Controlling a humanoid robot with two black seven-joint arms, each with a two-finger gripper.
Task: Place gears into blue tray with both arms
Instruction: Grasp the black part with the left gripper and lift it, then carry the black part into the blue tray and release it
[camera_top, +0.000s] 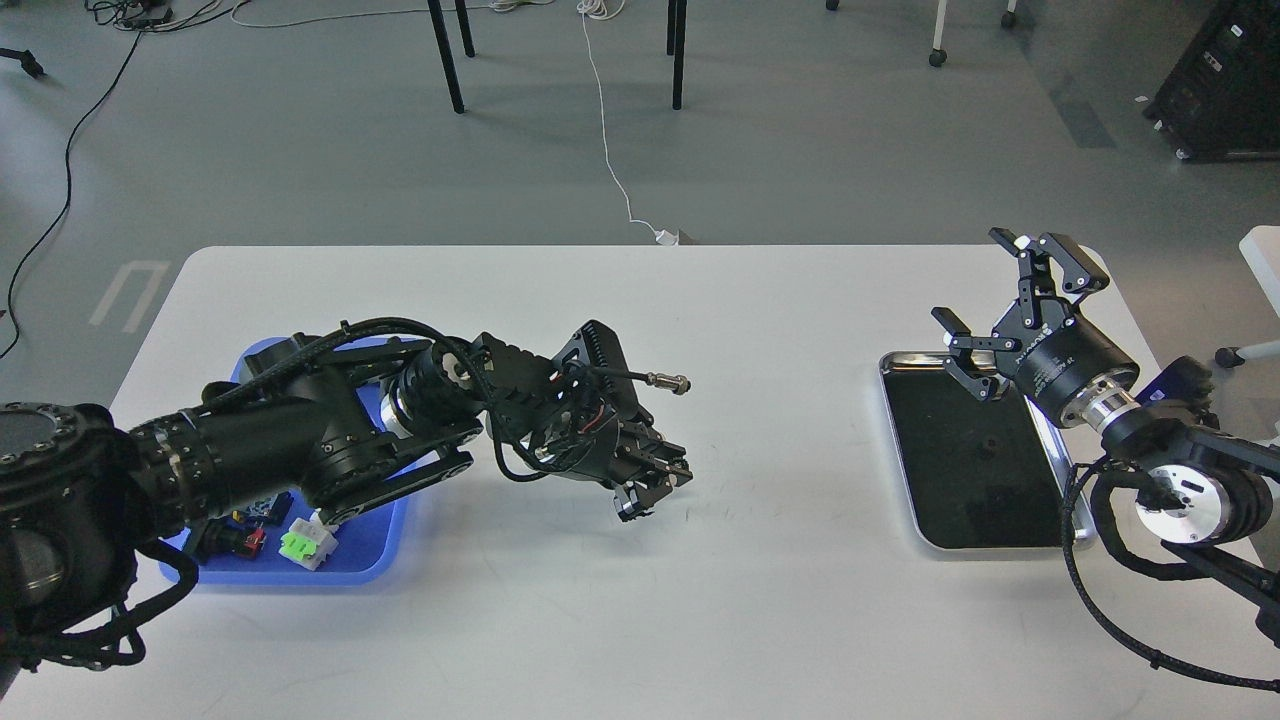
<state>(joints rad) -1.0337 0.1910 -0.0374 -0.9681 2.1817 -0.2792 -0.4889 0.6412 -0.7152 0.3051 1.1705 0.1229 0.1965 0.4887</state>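
Gears are hard to find here: the only candidate is a faint small round mark on the black tray (975, 470), near its middle, and it is too dim to call a gear with confidence. The black tray, silver-rimmed, lies on the right side of the white surface (640, 600). The blue tray (375, 560) sits on the left side, largely covered by the left arm (300, 440). In its near part lie a green-and-white switch (308, 545) and a dark part with a red spot (240, 540); no gear can be made out in it, though much of it is hidden.

The left end effector (655, 485) hangs over the bare surface to the right of the blue tray, pointing down and right. Its fingers are dark and bunched, so I cannot tell whether they are apart or together, or whether they hold anything.

The right end effector (985, 310) hovers over the far edge of the black tray with its fingers spread wide and nothing between them.

Judging by this, the task looks far from finished: no gear is visibly delivered, and a pick from the black tray seems to be the step ahead for the right arm (1150, 440).
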